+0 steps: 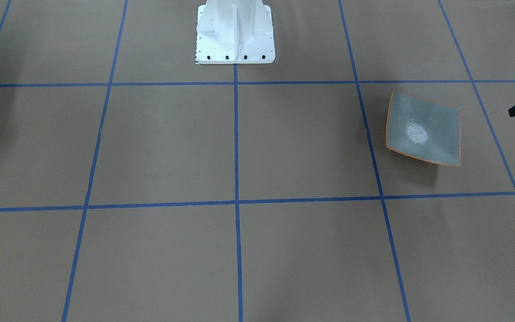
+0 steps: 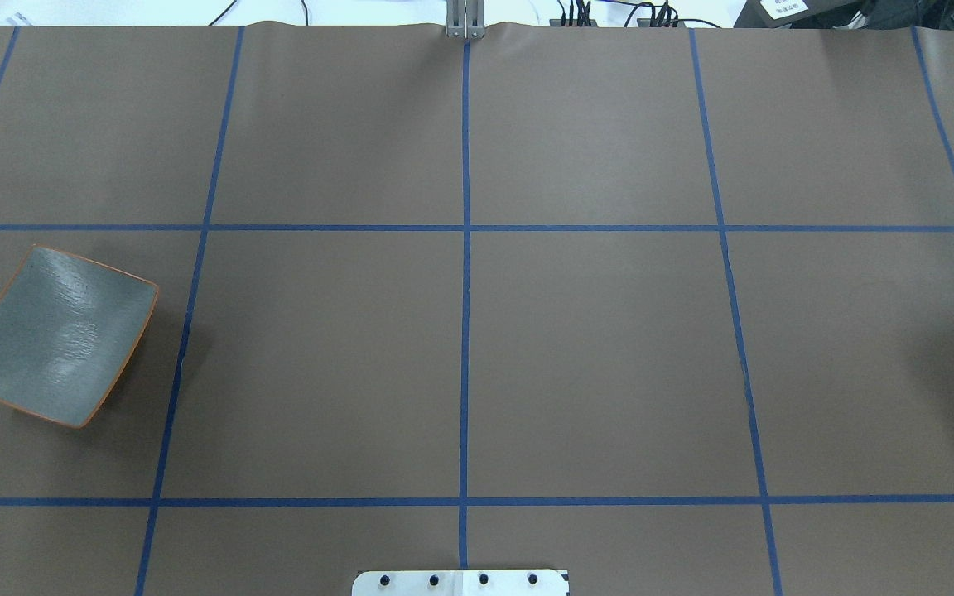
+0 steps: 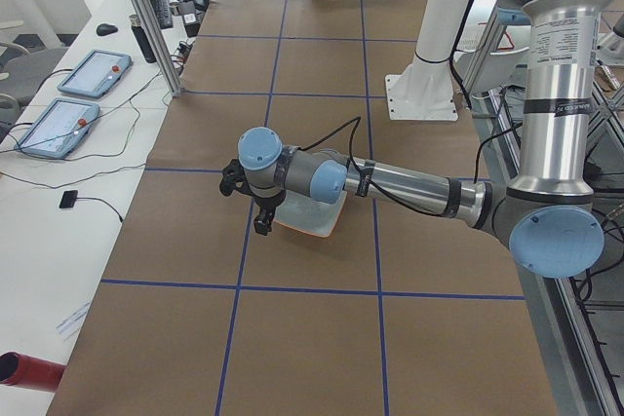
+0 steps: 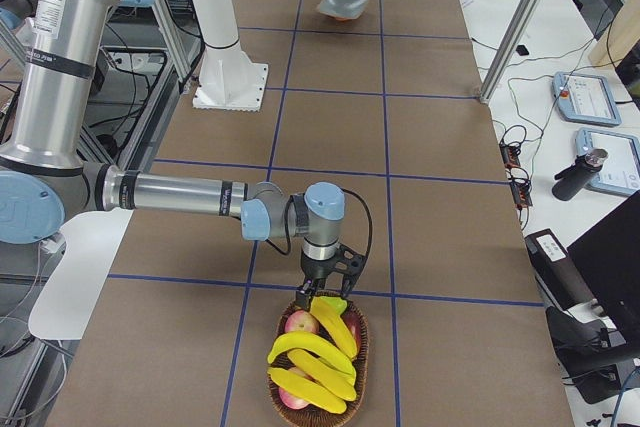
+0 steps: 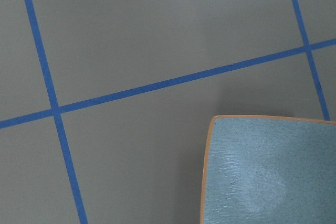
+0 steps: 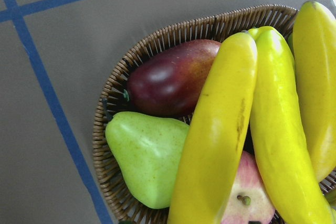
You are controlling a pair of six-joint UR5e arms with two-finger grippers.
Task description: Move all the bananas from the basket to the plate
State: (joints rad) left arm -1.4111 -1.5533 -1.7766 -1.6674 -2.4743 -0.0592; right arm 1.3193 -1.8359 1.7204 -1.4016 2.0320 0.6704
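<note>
— Brown paper ruled with blue tape covers the surface [image 2: 593, 348]. What is each tool doing on it?
— The right tool [image 4: 322, 289] hangs just above the far end of the basket [image 4: 352, 387], over the tip of one banana. Its jaws stand open, but I cannot tell whether they touch anything.
— And the other one?
— The left tool [image 3: 261, 224] hovers at the edge of the plate [image 1: 423, 129], at the opposite end of the surface. It is open too, and nothing yellow hangs from it.
— Where are the bananas?
— All four bananas [image 6: 220, 129] lie in the basket, side by side on top of a pear [image 6: 147, 161], a dark red fruit [image 6: 168, 77] and an apple [image 6: 247, 200].
— And the plate?
— It is bare and glossy, with nothing on it, and it sits well apart from the basket.
— So how far along are we?
— By my reading nothing is done yet. All four bananas have to be moved, and the first pick looks about to begin at the basket
</note>
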